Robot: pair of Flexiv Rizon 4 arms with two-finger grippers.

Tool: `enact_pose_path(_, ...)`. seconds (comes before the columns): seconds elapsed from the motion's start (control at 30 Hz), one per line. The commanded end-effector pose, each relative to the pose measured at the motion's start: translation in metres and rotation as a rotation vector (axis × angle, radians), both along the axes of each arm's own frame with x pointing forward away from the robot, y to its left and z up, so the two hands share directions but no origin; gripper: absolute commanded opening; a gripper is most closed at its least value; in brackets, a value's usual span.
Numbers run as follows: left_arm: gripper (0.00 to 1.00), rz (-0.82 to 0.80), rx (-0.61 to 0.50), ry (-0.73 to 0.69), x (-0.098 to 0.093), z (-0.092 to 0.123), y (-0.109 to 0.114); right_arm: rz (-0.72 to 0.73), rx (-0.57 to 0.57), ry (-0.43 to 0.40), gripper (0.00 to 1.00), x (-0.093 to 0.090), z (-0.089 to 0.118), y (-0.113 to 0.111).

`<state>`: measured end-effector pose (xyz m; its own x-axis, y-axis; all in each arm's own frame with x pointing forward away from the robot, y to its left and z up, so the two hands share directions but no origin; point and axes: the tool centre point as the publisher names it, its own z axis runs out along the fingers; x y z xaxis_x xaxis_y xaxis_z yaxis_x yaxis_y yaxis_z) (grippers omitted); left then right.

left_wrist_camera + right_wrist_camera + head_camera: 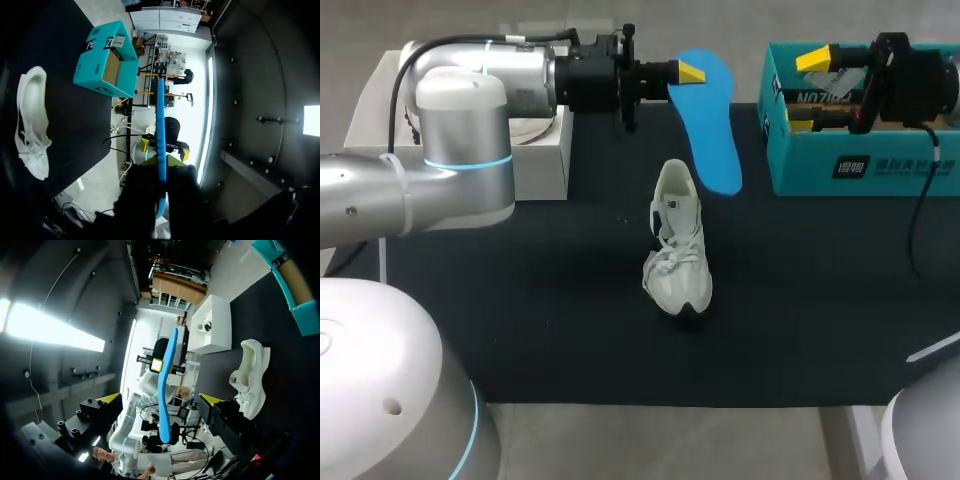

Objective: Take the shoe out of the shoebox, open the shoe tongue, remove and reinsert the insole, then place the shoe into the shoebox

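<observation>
**Stage of task: about midway, as judged from how things lie.**

- **Shoe** [678, 240]: white, laced. It is out of the box and rests on its sole near the middle of the dark bench [560, 340], toe toward the robot. It is well apart from the box, and nothing is touching it.
- **Insole** [712, 125]: blue and fully clear of the shoe. It is held in the air beyond the shoe's heel, roughly level and high above the bench.
- **Left arm** [470, 130]: reaches across from the left. Its jaws are closed on one end of the insole. The left wrist view shows the insole [161, 130] edge-on, running out from between the fingers.
- **Right arm** [920, 85]: its jaws hover over the box, spread wide, with nothing between them.
- **Shoebox** [860, 165]: teal, lid off, at the far right of the bench. The left wrist view shows no shoe in the part of the inside that can be seen.
- **White box** [542, 155]: at the far left, partly behind the left arm. It is not part of the task.

**Done:** the shoe is taken out and the insole is removed. The tongue was presumably opened, though how it lies now is too small to make out.

**Left:** feed the insole back in and seat it flat, then return the shoe to the shoebox.
</observation>
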<state>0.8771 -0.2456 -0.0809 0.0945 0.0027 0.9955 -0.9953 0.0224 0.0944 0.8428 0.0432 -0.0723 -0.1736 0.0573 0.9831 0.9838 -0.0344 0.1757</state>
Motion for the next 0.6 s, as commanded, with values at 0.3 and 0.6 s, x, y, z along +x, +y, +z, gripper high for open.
enact_pose_path(0.3, 0.0, 0.002, 0.003, 0.0, -0.0011, 0.0003, 0.0002, 0.023, 0.012, 0.008, 1.0, 0.0065, -0.0011, -0.0005)
enact_pose_path(0.6, 0.0, 0.133, 0.006, -0.995, 0.0031, -0.0029, -0.0065, 0.023, 0.012, 0.008, 1.0, 0.0065, -0.0011, -0.0005)
